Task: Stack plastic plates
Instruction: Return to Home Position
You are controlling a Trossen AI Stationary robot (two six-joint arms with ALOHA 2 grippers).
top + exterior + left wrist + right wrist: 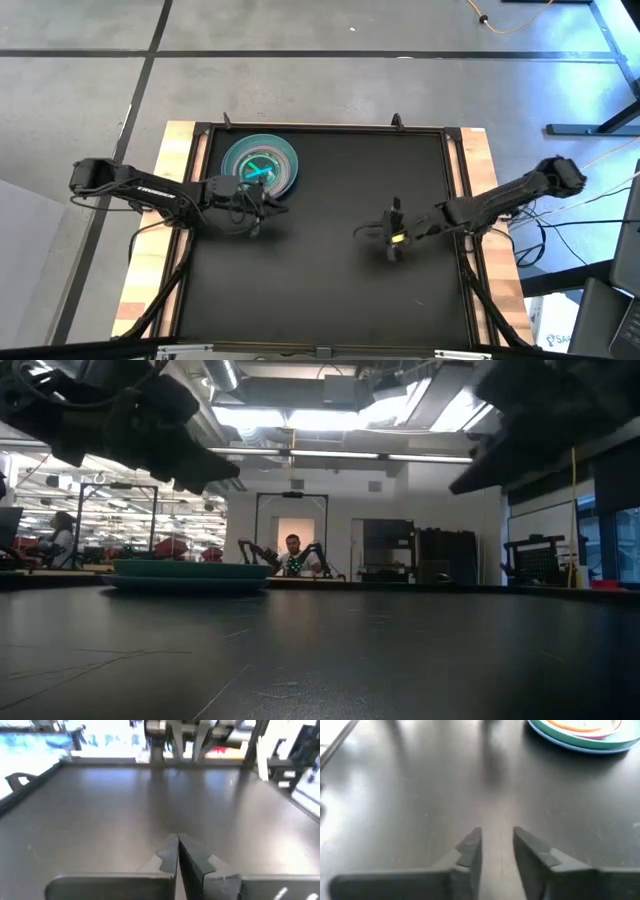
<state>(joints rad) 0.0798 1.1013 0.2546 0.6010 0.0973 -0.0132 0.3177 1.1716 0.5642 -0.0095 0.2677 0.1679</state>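
High view: round teal-and-blue plastic plates (260, 165) are stacked far left; left gripper (177, 841) is pressed closed, right gripper (497, 834) slightly parted.

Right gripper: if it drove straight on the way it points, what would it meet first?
Nothing but bare mat ahead of the right gripper, it seems; the plate stack sits off that line, to one side. Depth beyond is unclear.

The right gripper (496, 839) hangs over the black mat (410, 795), its fingers slightly parted with nothing between them. At about one o'clock from it, well apart, sits the stack of plastic plates (570, 740): a teal rim, seemingly orange and pink inside.
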